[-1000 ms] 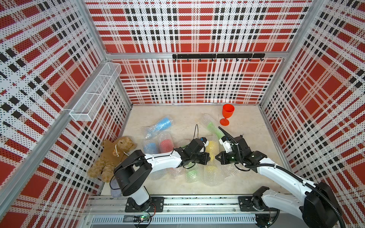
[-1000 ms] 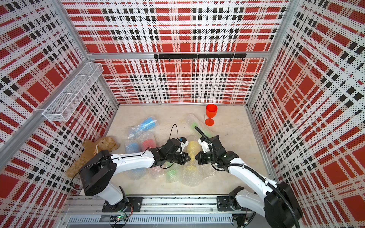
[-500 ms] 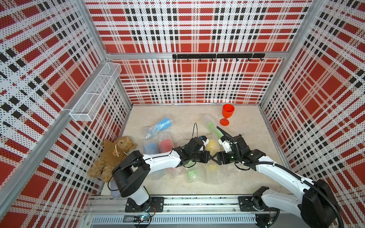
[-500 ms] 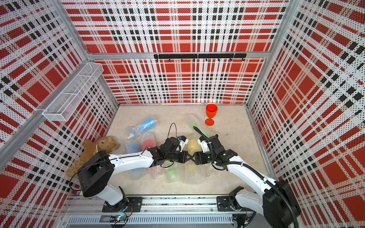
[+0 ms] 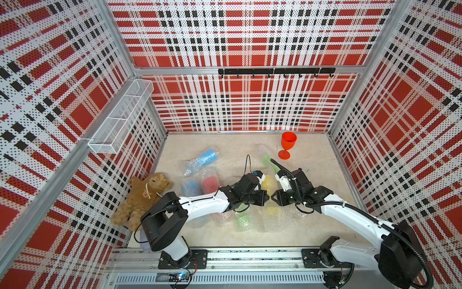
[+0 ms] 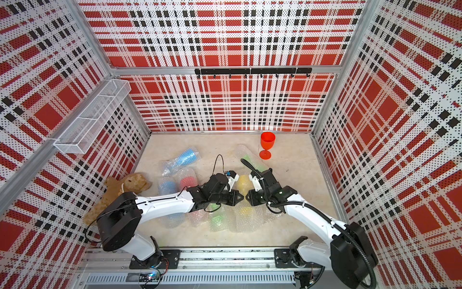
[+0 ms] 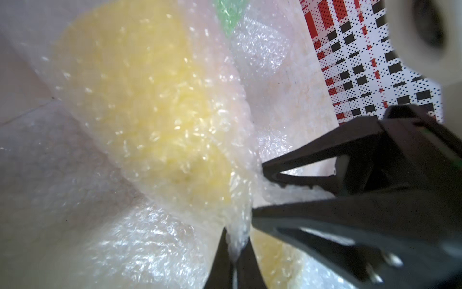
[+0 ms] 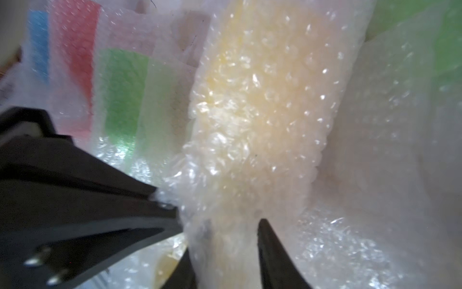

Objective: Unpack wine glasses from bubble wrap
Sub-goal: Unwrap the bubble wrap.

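Wine glasses (image 6: 186,182), opaque plastic stemmed goblets, lie across the pale beige table (image 5: 330,160), and we find all but one bundled in clear, shiny bubble wrap (image 5: 287,217). The bare one is a red goblet (image 5: 287,145) standing upright at the back right of the table. The wrapped yellow goblet (image 5: 268,182) lies at mid-table between the two arms, and in both top views the grippers meet above it, tip almost to tip. In the left wrist view we see the left gripper (image 7: 236,235) clamped tight on a thin fold of the yellow goblet's wrap. In the right wrist view the right gripper (image 8: 225,237) has its jaws open on either side of the same wrapped bundle, closing but not yet gripping it; the yellow shows faintly between them. Toward the front, just left of the yellow goblet, lies a wrapped green goblet (image 5: 243,220), partly under the left arm. Farther left a wrapped red goblet (image 5: 210,184) and a wrapped blue goblet (image 5: 191,187) lie side by side, touching, with a second wrapped blue goblet (image 5: 206,159) behind them, tilted toward the back wall. A second wrapped green goblet (image 5: 265,159) lies just in front of the red goblet's foot. A brown teddy bear (image 5: 145,195) sprawls against the left wall, below a white wire basket (image 5: 120,117) fixed to that wall.
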